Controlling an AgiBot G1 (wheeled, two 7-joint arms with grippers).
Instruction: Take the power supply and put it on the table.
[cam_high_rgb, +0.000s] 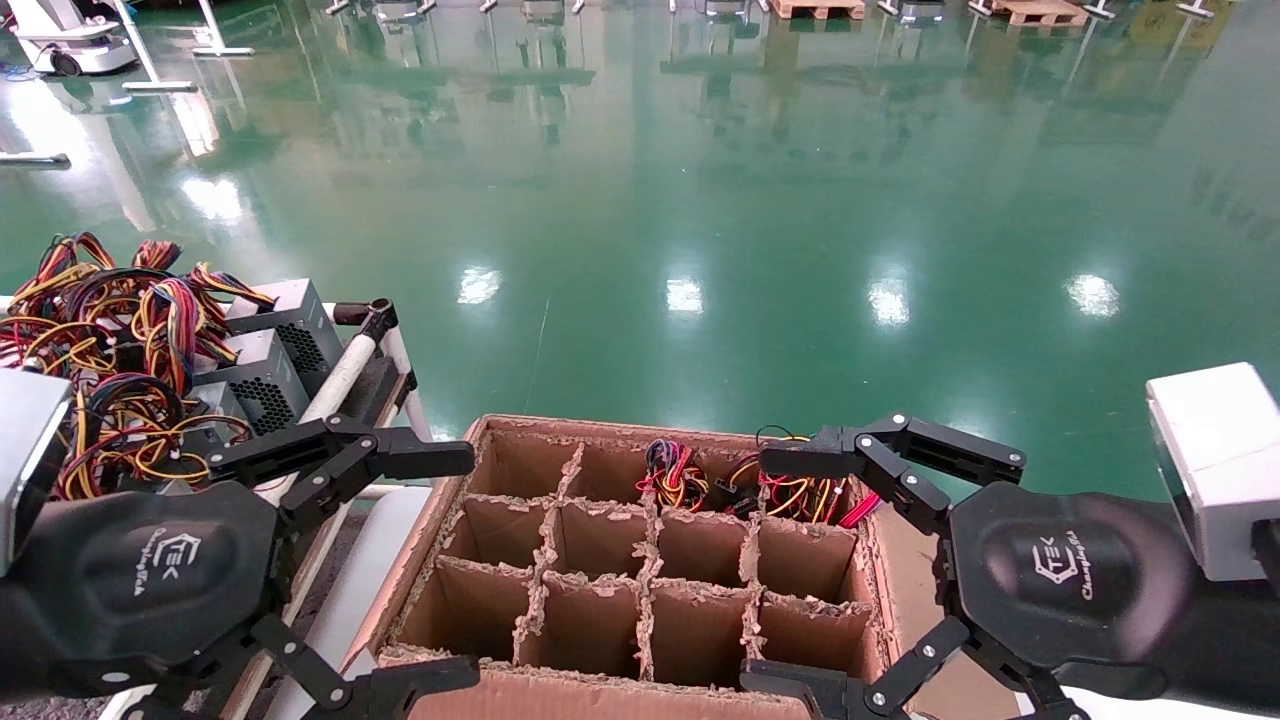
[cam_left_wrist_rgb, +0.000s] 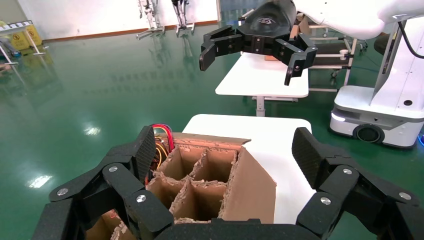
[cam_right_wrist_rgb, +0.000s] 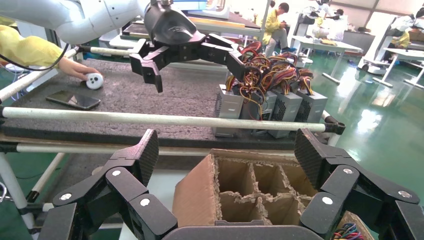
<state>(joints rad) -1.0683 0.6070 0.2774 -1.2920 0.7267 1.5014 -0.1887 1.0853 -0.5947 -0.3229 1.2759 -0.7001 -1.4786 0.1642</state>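
Your left gripper (cam_high_rgb: 440, 570) hangs over the left edge of the brown cardboard box (cam_high_rgb: 600, 690), with its black fingers (cam_high_rgb: 420, 458) spread wide and holding nothing. Your right gripper (cam_high_rgb: 790, 570) hangs over the right side of the same box, and its fingers (cam_high_rgb: 800, 460) are spread wide too, with nothing between them. Both arms reach forward from near you, one on each side of the box, with the round black wrist parts lying flat and the fingers pointing in at each other. The fingers are hard black pieces joined by shiny little bolts, and the inner pads (cam_left_wrist_rgb: 146, 150) look bumpy. The box is made of rough, torn cardboard, split into square pockets by thin walls. Most pockets look bare, but the far pockets hold a bunch of red, yellow and black wires (cam_high_rgb: 760, 490). You cannot see a metal body under those wires. The power supply (cam_high_rgb: 262, 385) you can see is a grey metal box with a holey grille, and it stands left of the cardboard box, on the table (cam_right_wrist_rgb: 150, 97), in a row with others like it. A tangle of bright wires (cam_high_rgb: 110, 340) is piled on top of them. The table top is dark and rough, with smooth white tube rails (cam_right_wrist_rgb: 150, 119) around it. A dark phone (cam_right_wrist_rgb: 73, 100) lies flat on the table too.
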